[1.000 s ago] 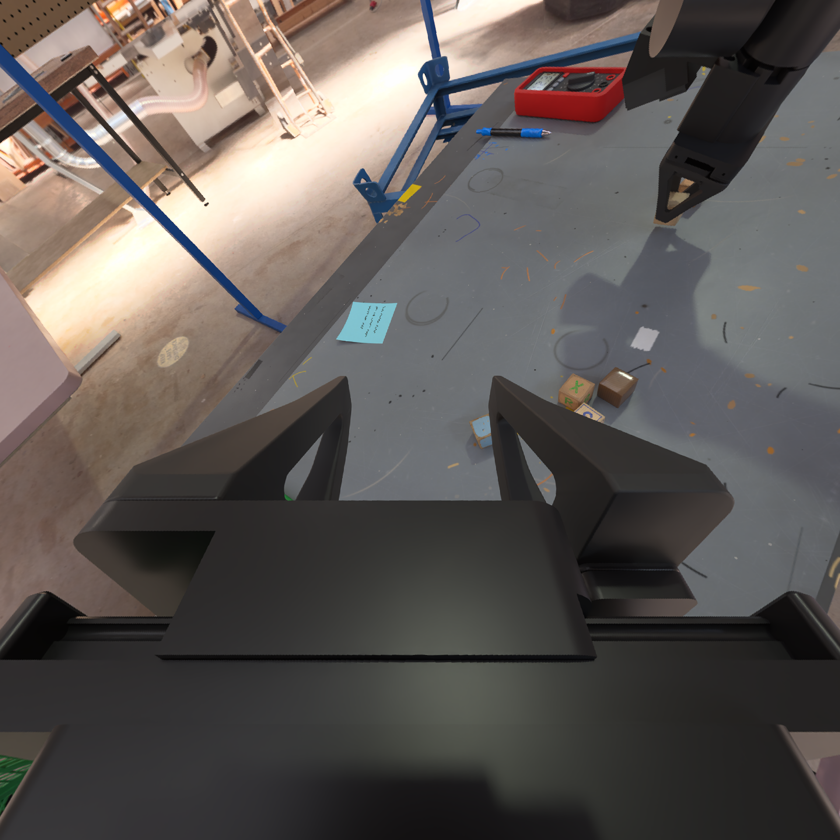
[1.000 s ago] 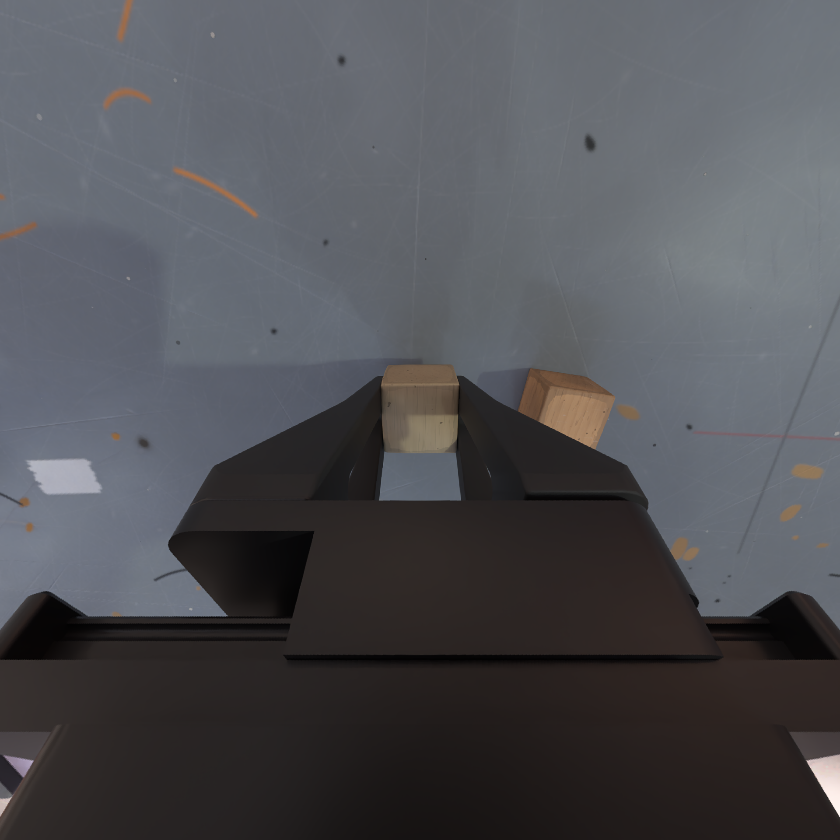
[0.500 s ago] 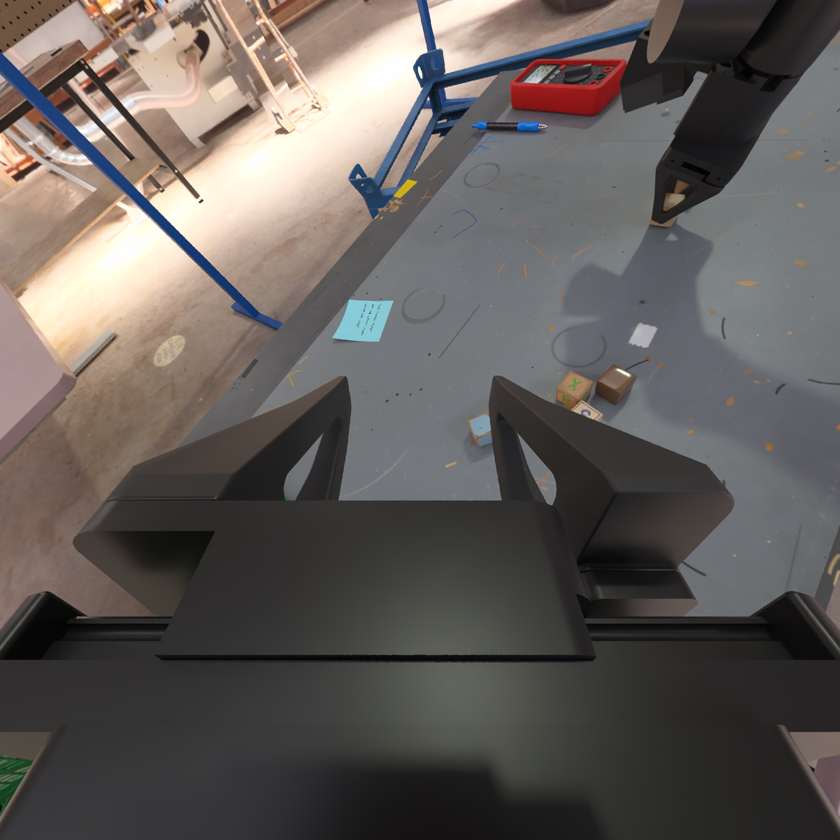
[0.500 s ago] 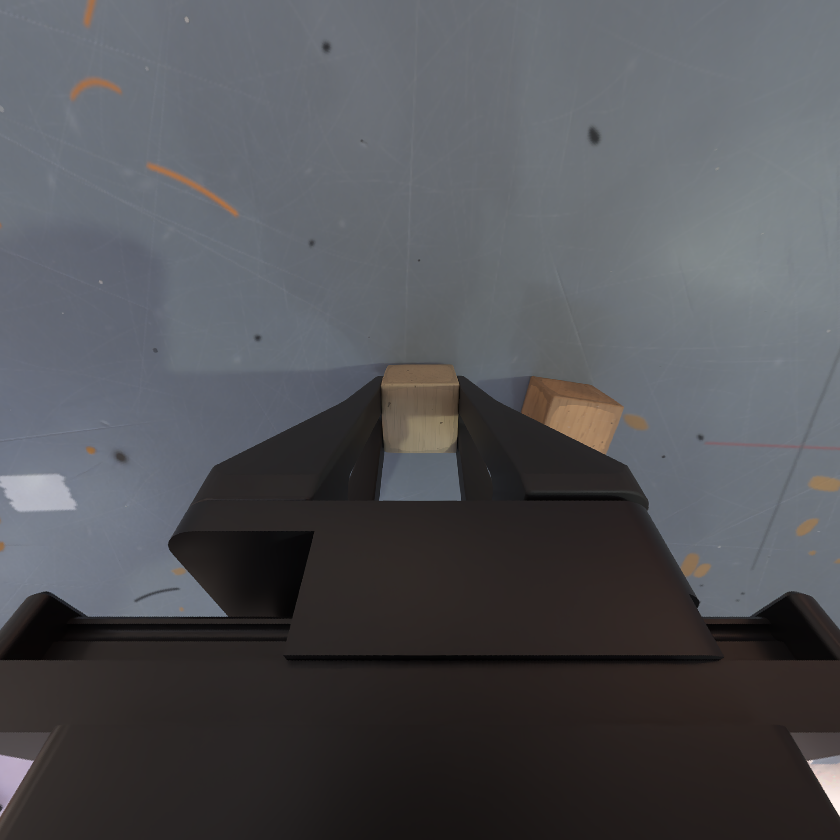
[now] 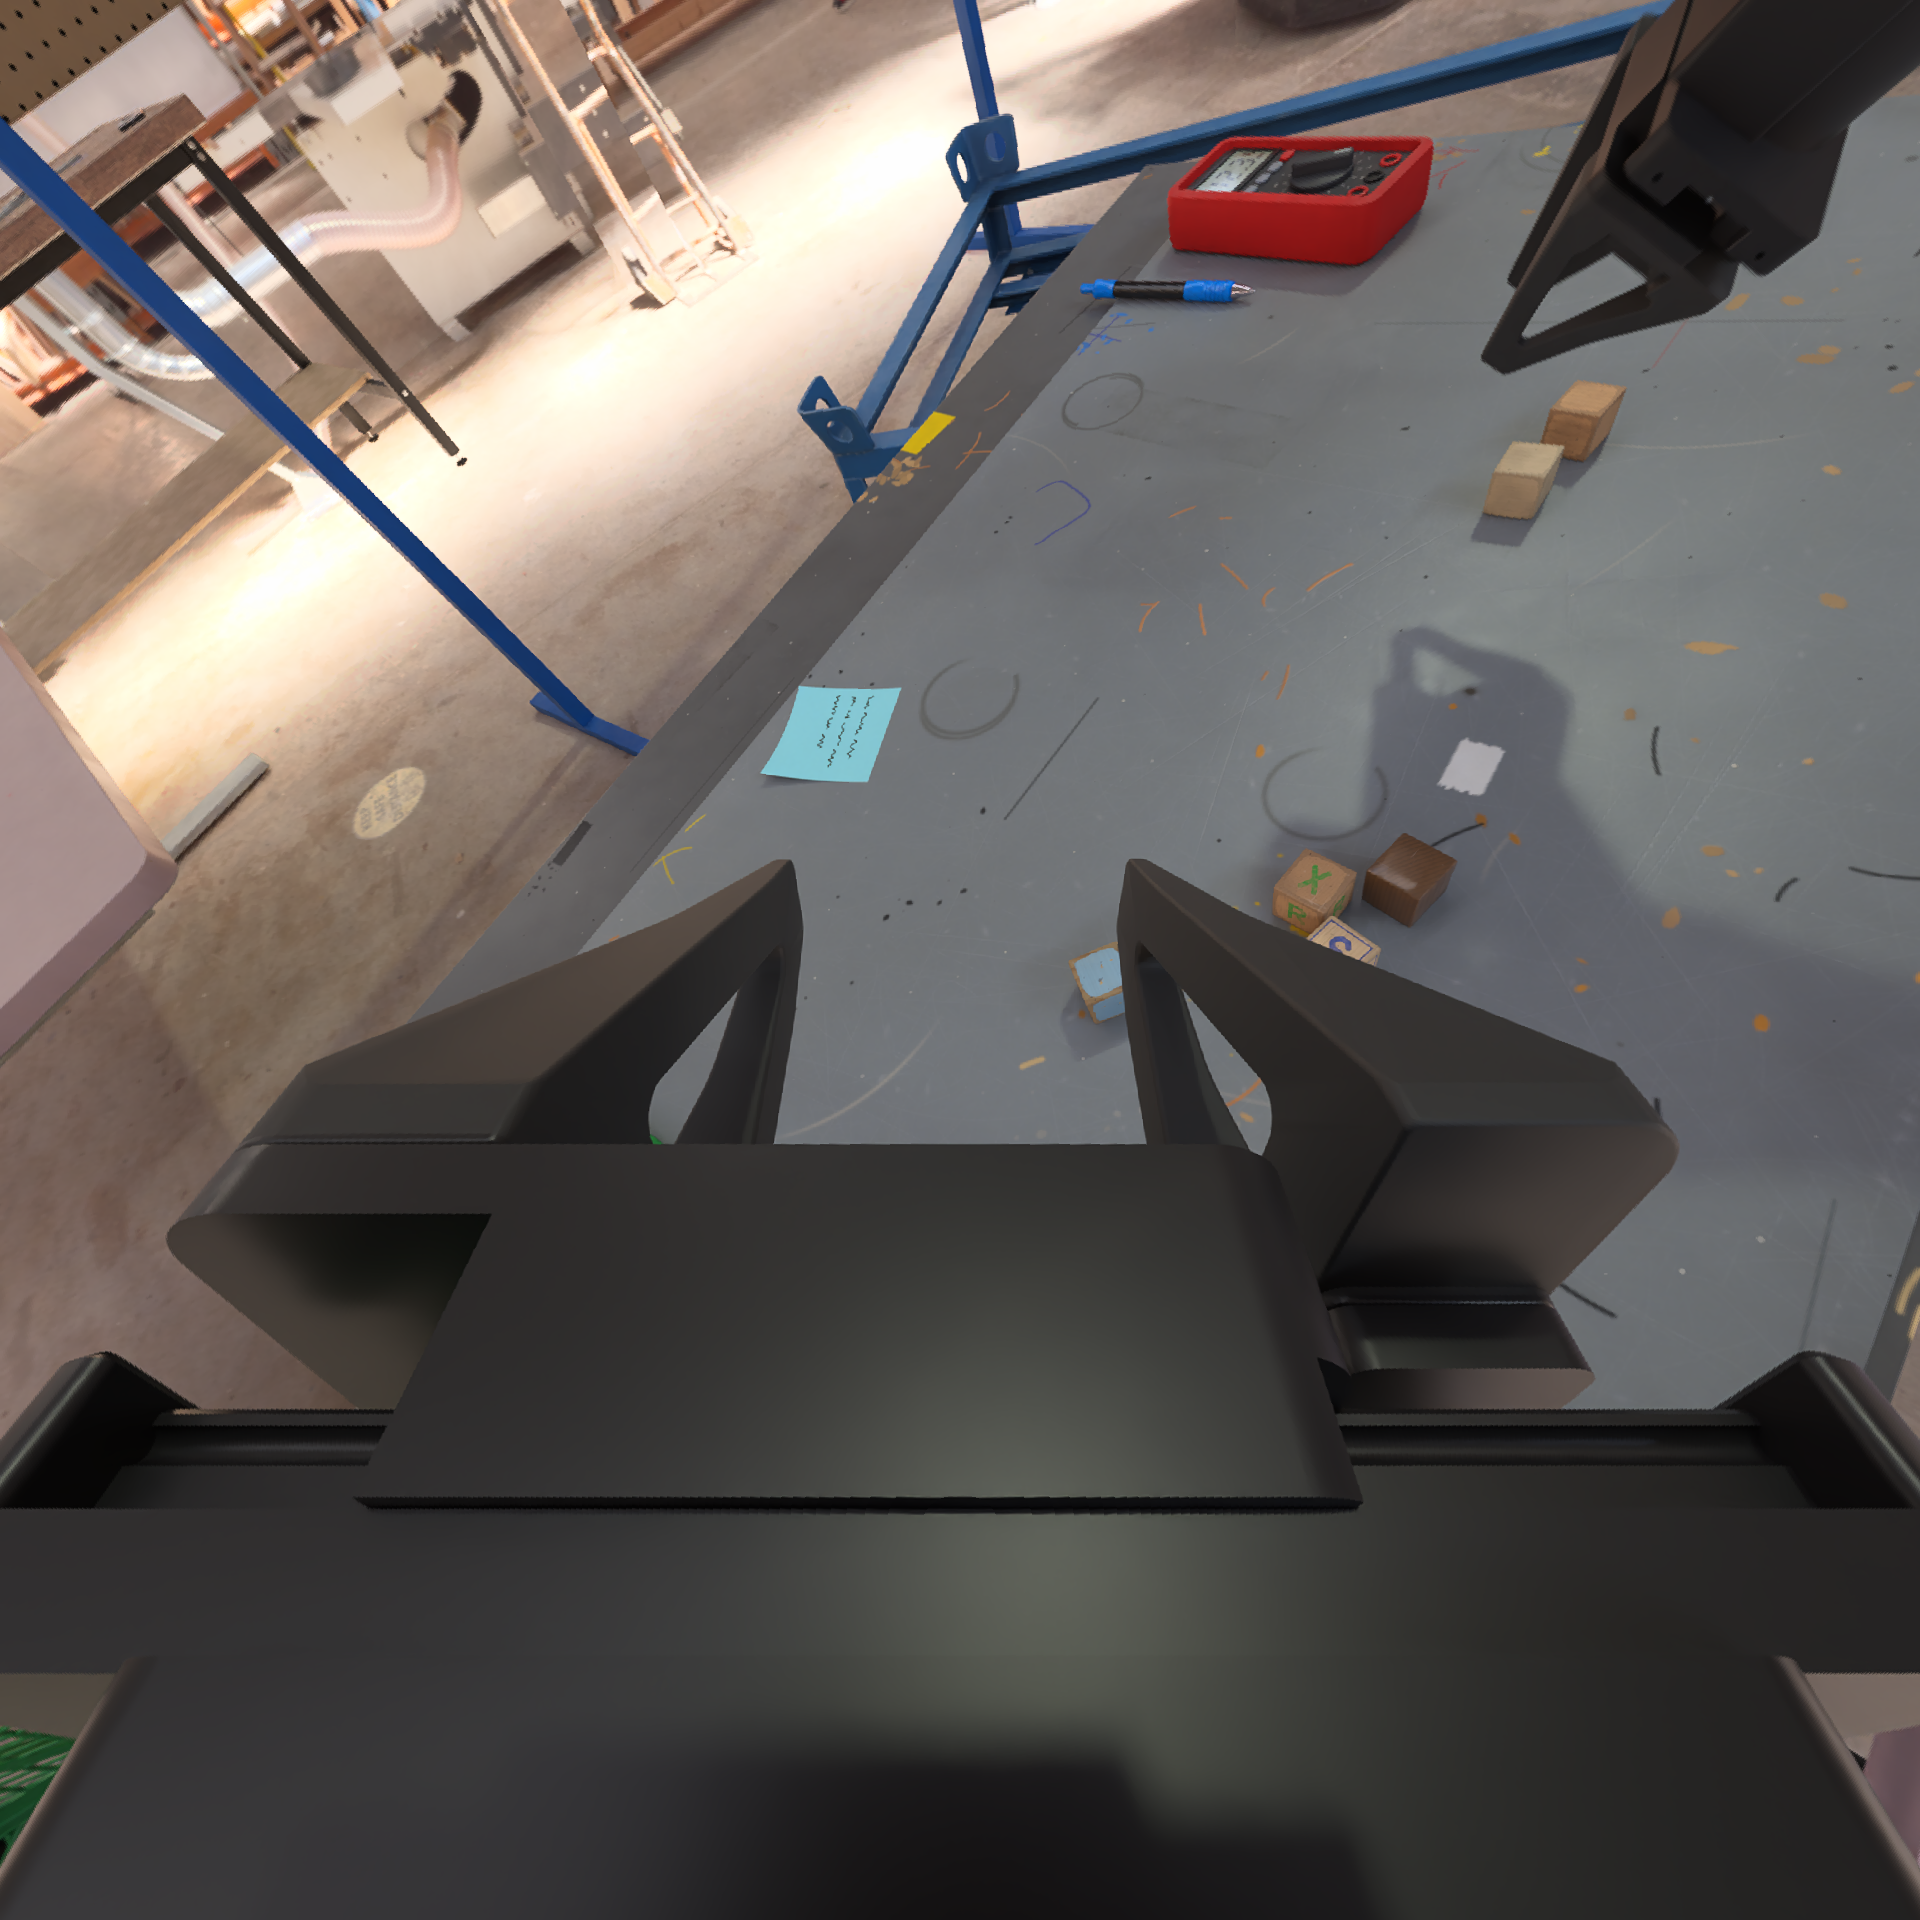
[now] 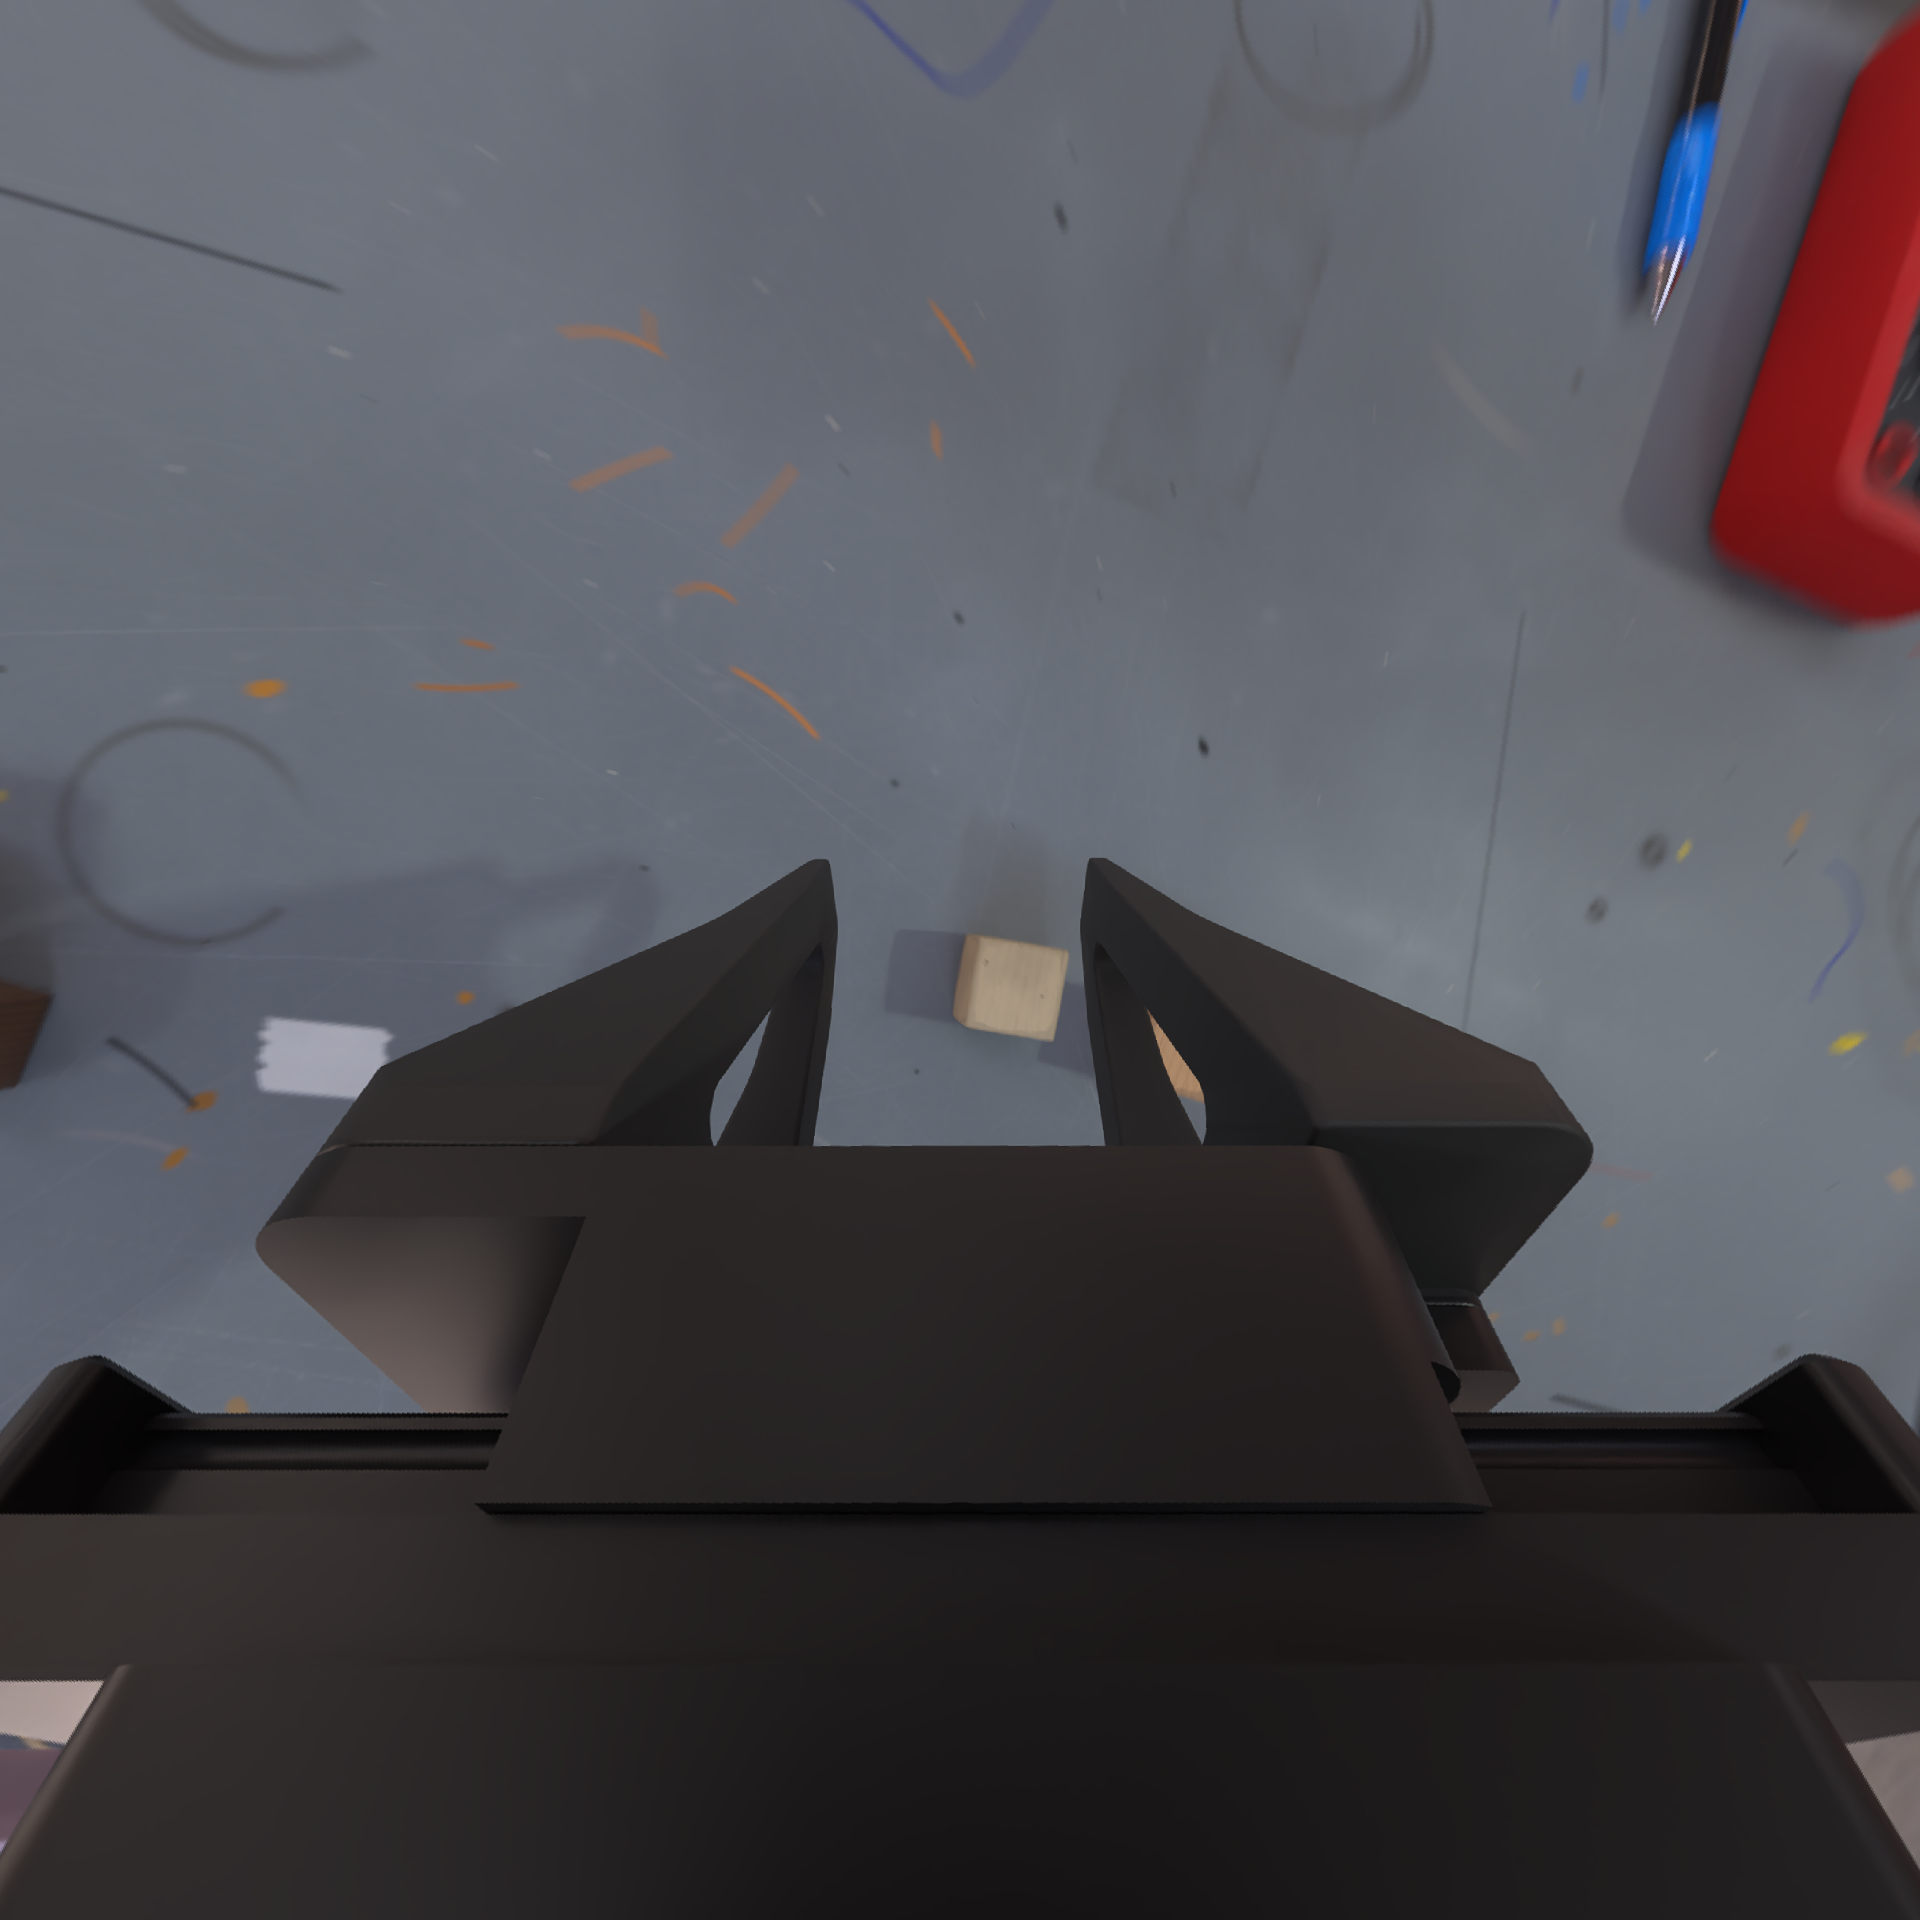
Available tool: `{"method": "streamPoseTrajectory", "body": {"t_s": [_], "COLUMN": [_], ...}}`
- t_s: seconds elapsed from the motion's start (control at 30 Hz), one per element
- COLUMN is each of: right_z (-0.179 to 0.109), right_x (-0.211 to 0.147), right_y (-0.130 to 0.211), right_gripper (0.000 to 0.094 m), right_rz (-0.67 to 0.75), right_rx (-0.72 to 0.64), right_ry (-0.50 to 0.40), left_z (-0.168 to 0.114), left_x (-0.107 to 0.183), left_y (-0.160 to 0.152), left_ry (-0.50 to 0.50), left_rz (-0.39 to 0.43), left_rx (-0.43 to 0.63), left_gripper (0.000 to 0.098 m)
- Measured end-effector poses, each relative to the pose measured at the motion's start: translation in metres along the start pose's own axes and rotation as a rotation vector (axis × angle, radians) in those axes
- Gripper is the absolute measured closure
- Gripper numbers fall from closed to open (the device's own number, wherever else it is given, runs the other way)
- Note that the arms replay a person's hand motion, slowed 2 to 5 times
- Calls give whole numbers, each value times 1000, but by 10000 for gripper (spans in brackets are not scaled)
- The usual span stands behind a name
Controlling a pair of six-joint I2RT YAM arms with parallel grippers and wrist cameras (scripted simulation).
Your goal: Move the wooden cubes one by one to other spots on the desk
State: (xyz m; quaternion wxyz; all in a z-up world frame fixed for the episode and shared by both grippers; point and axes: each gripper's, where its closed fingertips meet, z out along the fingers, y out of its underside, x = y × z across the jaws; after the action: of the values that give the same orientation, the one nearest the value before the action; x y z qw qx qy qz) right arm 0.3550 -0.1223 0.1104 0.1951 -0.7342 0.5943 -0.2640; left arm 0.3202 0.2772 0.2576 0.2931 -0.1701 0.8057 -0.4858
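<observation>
A pale wooden cube (image 6: pixel 1010 985) lies on the grey desk (image 6: pixel 1039 520), below and between my right gripper's open fingers, nearer the right one. My right gripper (image 6: pixel 958 868) is open, empty and raised above it. The cube also shows in the left wrist view (image 5: pixel 1521 479), with a tan cube (image 5: pixel 1582 418) just behind it. The right gripper (image 5: pixel 1496 358) hangs above them there. My left gripper (image 5: pixel 961 868) is open and empty over the desk's left side. Nearby lie a blue-faced cube (image 5: pixel 1097 981), a lettered cube (image 5: pixel 1313 890), a dark brown cube (image 5: pixel 1407 878) and another lettered cube (image 5: pixel 1347 942), partly hidden by my finger.
A red multimeter (image 5: pixel 1299 195) and a blue pen (image 5: pixel 1164 290) lie at the desk's far end; both show blurred in the right wrist view, multimeter (image 6: pixel 1829 416) and pen (image 6: pixel 1683 177). A blue sticky note (image 5: pixel 833 732) lies near the left edge. White tape (image 5: pixel 1470 767) marks the desk.
My right gripper has opened, let go of the pale cube onto the desk, and risen away from it. The left gripper has stayed open and almost still.
</observation>
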Motion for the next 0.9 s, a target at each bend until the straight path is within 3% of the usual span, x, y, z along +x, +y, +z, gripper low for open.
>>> {"method": "streamPoseTrajectory", "body": {"t_s": [0.27, 0.4, 0.57, 0.77, 0.9], "right_z": [-52, -58, -54, -29, -11], "right_x": [-72, -126, -188, -220, -228], "right_y": [-45, -42, -20, 13, 30], "right_gripper": [542, 542, 546, 559, 558], "right_rz": [-364, -543, -791, -922, -967], "right_rx": [163, 149, 119, -13, -90], "right_ry": [-77, -228, -447, -547, -566], "left_z": [-1, -1, -2, -4, -6], "left_x": [-4, -4, -4, -3, -3], "left_y": [1, 1, 2, 1, 0], "left_ry": [-12, -13, -13, -9, -10], "left_rz": [-3, -6, -2, 3, 5], "left_rx": [0, -1, -3, 1, 7], "left_gripper": [458, 458, 458, 458, 458]}}
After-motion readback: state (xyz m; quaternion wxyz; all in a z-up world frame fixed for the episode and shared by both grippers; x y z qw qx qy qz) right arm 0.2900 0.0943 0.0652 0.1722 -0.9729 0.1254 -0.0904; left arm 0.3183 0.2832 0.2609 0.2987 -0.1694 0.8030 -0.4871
